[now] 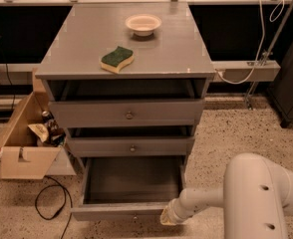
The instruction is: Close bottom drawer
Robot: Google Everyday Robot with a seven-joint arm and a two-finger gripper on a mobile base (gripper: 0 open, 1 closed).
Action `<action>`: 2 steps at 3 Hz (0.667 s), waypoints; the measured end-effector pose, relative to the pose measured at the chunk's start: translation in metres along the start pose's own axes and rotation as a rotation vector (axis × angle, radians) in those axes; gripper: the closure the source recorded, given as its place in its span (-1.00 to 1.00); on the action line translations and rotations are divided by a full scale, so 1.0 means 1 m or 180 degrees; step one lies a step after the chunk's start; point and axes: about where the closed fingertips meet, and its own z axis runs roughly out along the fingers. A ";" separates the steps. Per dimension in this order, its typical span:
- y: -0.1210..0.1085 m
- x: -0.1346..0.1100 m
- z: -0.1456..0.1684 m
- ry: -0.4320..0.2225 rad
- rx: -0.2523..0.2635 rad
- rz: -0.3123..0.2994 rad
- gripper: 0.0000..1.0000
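Observation:
The grey cabinet [126,49] has three drawers. The bottom drawer [131,183] is pulled far out and its inside is empty. Its narrow front panel [116,212] sits near the lower edge of the view. My gripper [167,216] is at the right end of that front panel, low by the floor, at the end of my white arm [256,193]. The top drawer [129,114] and the middle drawer [131,147] each stand slightly out and have a small round knob.
A green and yellow sponge [117,59] and a small white bowl [143,24] lie on the cabinet top. An open cardboard box [24,138] with clutter stands at the left. A black cable [49,203] loops on the speckled floor. A white cord [246,63] hangs at the right.

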 end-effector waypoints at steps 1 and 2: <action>-0.021 0.010 0.005 -0.0100 0.0213 -0.0196 1.00; -0.032 0.014 0.009 -0.0150 0.0365 -0.0193 1.00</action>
